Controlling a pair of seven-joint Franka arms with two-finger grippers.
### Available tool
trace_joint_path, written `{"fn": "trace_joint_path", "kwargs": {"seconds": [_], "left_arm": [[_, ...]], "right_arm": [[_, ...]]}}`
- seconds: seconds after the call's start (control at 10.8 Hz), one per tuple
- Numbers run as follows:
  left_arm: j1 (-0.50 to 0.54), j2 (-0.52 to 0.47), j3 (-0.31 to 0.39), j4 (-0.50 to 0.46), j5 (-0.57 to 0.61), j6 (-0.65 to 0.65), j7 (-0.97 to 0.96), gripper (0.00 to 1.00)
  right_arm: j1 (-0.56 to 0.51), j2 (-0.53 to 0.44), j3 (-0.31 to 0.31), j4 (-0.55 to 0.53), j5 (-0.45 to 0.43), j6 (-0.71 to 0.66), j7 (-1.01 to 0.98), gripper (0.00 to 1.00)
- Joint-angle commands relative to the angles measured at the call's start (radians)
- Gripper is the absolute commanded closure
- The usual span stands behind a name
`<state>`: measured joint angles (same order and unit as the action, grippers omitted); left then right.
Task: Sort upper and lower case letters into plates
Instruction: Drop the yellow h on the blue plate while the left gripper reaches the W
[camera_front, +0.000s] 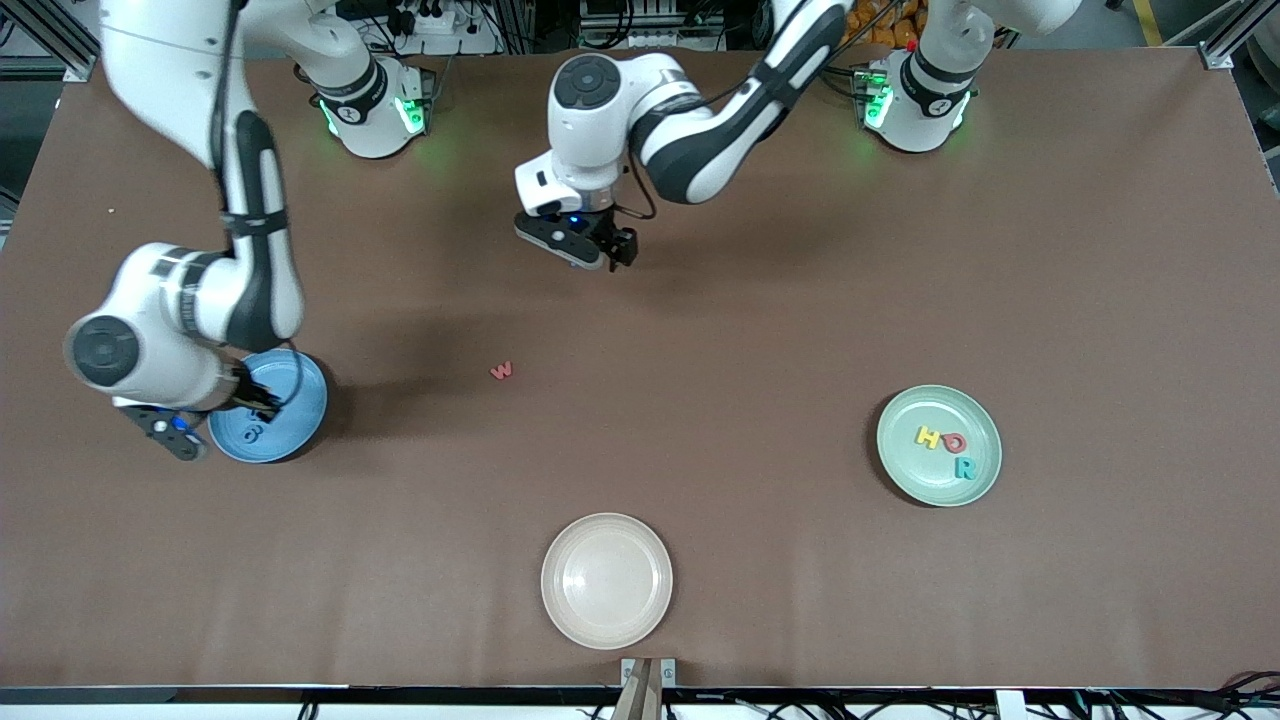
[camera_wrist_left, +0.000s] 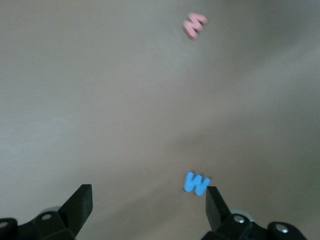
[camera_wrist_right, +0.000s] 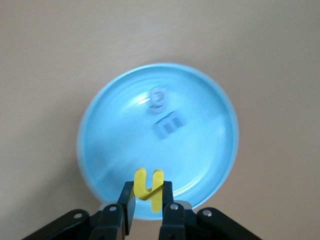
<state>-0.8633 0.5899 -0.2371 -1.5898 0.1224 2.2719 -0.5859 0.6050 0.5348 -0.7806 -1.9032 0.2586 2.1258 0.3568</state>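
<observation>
My right gripper (camera_front: 255, 395) is over the light blue plate (camera_front: 300, 420), shut on a yellow letter (camera_wrist_right: 149, 188) that it holds above the plate's rim (camera_wrist_right: 220, 115). Two blue letters (camera_wrist_right: 165, 114) lie in that plate. My left gripper (camera_front: 612, 250) hangs open over the table's middle, toward the arms' bases. A blue w (camera_wrist_left: 196, 183) lies on the table close to one of its fingers (camera_wrist_left: 214, 202); the front view hides it. A red w (camera_front: 501, 370) lies loose on the table and also shows in the left wrist view (camera_wrist_left: 195, 25). The mint green plate (camera_front: 905, 470) holds a yellow H, a red D and a teal R.
A cream-white round plate (camera_front: 607, 580) stands nearest the front camera, near the table's front edge. The brown table (camera_front: 760, 330) is bare between the plates but for the loose letters.
</observation>
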Motion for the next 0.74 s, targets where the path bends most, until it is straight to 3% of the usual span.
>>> {"fn": "trace_joint_path", "kwargs": {"seconds": [0.0, 0.65], "left_arm": [[-0.042, 0.109, 0.005, 0.086, 0.057, 0.014, 0.052, 0.0], [-0.072, 0.189, -0.008, 0.082, 0.062, 0.049, 0.179, 0.0]], "right_arm": [[-0.016, -0.01, 0.01, -0.002, 0.008, -0.021, -0.044, 0.0], [-0.004, -0.01, 0.015, -0.002, 0.01, -0.04, -0.033, 0.0]]}}
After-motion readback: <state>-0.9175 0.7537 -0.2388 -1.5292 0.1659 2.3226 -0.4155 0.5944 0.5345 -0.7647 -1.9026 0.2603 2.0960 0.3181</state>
